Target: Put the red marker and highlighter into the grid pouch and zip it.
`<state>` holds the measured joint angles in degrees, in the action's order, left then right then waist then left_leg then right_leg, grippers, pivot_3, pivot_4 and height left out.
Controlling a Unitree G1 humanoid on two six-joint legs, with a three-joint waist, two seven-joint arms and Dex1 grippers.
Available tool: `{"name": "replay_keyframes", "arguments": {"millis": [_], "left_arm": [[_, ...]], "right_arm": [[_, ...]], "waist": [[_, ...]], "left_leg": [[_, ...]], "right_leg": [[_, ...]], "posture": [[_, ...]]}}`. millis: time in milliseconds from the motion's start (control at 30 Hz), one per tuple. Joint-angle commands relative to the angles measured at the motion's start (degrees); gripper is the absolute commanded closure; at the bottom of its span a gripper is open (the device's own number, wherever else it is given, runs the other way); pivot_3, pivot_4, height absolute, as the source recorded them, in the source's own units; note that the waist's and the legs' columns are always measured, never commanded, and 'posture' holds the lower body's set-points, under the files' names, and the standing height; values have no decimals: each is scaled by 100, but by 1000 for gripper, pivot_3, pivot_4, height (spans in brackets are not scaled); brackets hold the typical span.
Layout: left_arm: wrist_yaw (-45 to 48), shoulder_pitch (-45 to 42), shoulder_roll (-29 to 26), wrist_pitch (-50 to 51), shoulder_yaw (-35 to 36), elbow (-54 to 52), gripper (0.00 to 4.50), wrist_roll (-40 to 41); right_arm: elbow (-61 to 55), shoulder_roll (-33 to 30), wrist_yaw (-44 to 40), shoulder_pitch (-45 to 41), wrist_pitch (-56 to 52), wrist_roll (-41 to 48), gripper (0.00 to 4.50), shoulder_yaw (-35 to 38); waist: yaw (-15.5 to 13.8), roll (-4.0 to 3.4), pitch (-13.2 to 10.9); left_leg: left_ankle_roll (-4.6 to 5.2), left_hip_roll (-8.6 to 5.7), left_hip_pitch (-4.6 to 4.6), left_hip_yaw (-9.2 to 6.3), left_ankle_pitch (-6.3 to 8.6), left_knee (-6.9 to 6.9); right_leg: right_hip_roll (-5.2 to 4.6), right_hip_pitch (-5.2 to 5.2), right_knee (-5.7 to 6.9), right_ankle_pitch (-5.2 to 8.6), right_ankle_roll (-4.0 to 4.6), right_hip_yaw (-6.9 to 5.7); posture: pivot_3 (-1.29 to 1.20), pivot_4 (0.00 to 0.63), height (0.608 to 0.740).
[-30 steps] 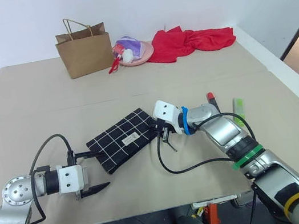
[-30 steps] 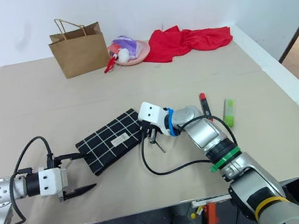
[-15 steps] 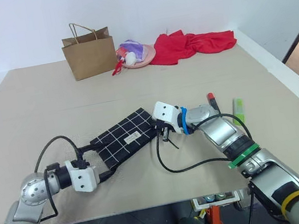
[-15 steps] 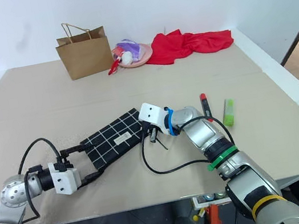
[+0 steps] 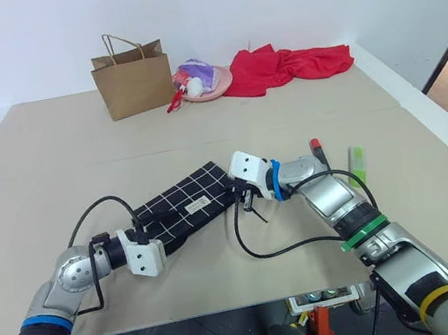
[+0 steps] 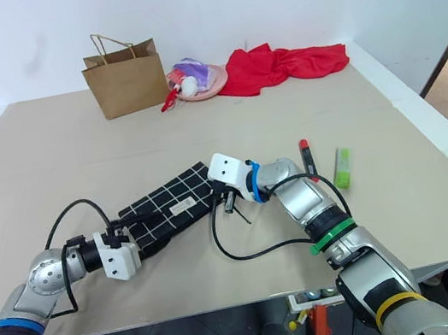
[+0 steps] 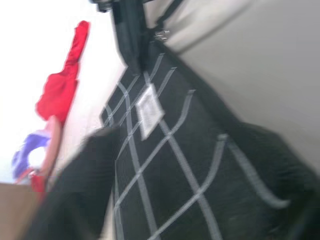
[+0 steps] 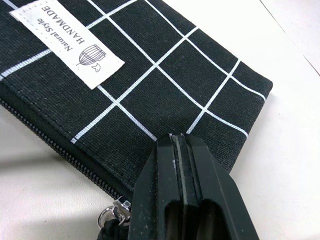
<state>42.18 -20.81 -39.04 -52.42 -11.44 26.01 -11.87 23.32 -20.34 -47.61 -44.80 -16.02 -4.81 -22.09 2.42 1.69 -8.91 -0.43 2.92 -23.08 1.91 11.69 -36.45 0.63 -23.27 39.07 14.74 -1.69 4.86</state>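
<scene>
Step in hand: I judge this the opening of the grid pouch (image 5: 188,209); nothing is in it yet and the zipper looks closed along its near edge.
Grid pouch: lies flat and slantwise on the desk (image 5: 48,155), between my two hands, white label up.
Right hand (image 5: 245,196): fingers pressed together, at the pouch's right end beside the metal zipper pull (image 8: 111,214); whether the cord is pinched between them I cannot tell.
Left hand (image 5: 157,238): at the pouch's near-left corner, one finger (image 7: 75,190) over the fabric; whether it is apart or clamped on the corner I cannot tell.
Red marker (image 5: 317,149): on the desk just beyond my right forearm, not touching the pouch.
Highlighter (image 5: 357,163): lime-green, just right of the marker, apart from it.
Next move: I expect the left hand must pin the corner firmly while the right draws the pull along the zipper.
Risk: the pouch may slide instead of unzipping if the corner is not held.
</scene>
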Motion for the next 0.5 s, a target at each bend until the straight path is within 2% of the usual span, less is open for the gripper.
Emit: {"name": "replay_keyframes", "arguments": {"millis": [33,100,133,500], "left_arm": [[93,21,-58,58,-74,-123,3232,190],[157,90,-90,156,-99,-329,4173,320],[185,115,-97,208,-108,-420,4350,366],[567,406,-88,1253,20,-1199,4350,1032]], "right_arm": [[41,-29,-43,76,-63,-83,4500,33],[47,-31,-43,77,-62,-86,4500,35],[56,-33,-46,74,-59,-85,4500,37],[155,-12,-75,31,-26,-75,4500,70]], "waist": [[0,-1,1],[6,-1,1],[8,-1,1],[13,-1,0]], "left_leg": [[0,0,-2,-1,0,0],[0,1,-1,2,0,1],[0,1,-1,3,0,2],[0,1,-6,6,1,11]], "right_leg": [[0,-2,0,0,0,-1],[0,-2,0,0,0,1],[-1,-2,-1,1,0,2],[0,-9,-3,13,-2,5]], "posture": [[0,150,740],[0,150,740],[0,150,740],[0,150,740]]}}
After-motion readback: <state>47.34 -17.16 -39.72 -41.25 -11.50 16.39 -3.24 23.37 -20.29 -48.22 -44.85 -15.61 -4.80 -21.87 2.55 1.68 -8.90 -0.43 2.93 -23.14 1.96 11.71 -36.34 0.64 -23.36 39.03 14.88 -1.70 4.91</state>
